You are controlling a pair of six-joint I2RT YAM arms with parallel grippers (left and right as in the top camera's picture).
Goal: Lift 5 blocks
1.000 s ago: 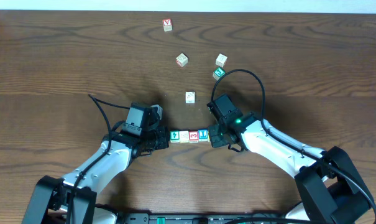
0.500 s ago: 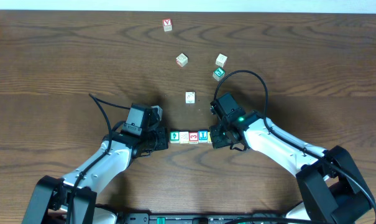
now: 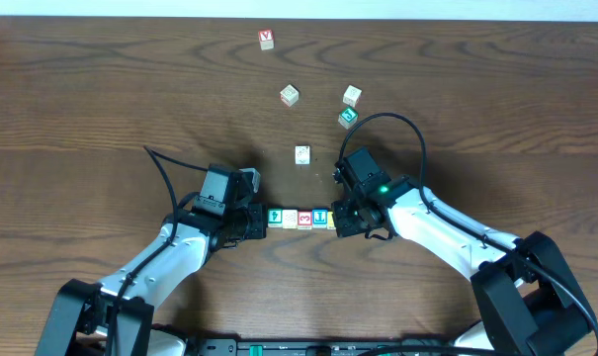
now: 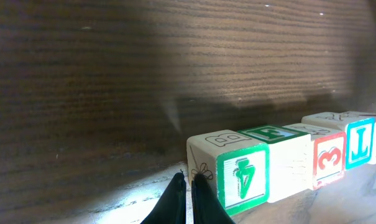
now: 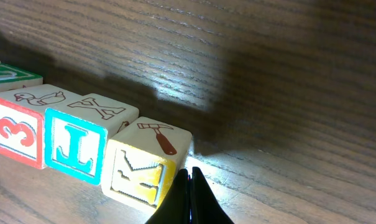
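Dark wood counter (image 3: 101, 89), and the blocks (image 3: 299, 219) sit in a tight row near the front. Left gripper (image 4: 188, 186) and right gripper (image 5: 189, 180), both pressed together, touch its opposite ends.

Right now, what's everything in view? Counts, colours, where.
row of blocks: 5; faces green, cream, red "3", blue, yellow; end to end between the two grippers, near side of the table
red-V cube: 1; cream with a red V; far edge
cream cubes: 2; cream; beyond the row, the second to the right
green cube: 1; green face; just nearer than the second cream cube
white cube: 1; white; alone, just beyond the row
table: 1; dark brown wood
left gripper: 1; black; shut, tips at the row's green end
right gripper: 1; black; shut, tips at the yellow end
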